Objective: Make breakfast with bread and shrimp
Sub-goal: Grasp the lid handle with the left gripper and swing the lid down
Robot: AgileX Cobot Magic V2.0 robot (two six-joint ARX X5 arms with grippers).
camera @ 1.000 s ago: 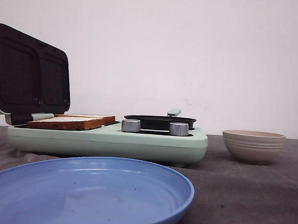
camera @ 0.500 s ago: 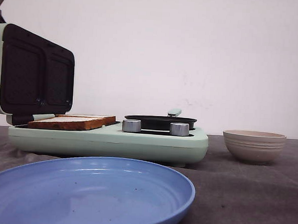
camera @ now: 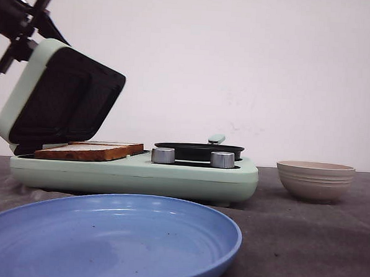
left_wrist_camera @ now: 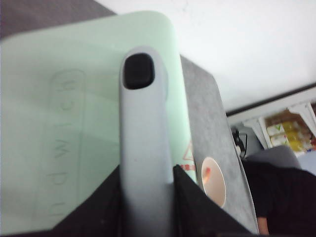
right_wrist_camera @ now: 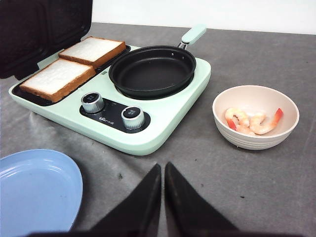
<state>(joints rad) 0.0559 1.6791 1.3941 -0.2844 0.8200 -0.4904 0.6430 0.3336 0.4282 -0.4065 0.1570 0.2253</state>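
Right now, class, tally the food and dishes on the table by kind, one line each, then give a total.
Bread slices: 2
Shrimp: 2, as far as the right wrist view shows
Beige bowl: 1
Black frying pan: 1
Blue plate: 1
Total: 7

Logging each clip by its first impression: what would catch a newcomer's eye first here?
The mint-green breakfast maker at mid-table, its dark-lined lid tilted halfway over two bread slices, with the left hand closed on the lid's grey handle. Next, the black pan on the maker's right half, the beige bowl of pink shrimp on the table to its right, and the blue plate nearest the camera.
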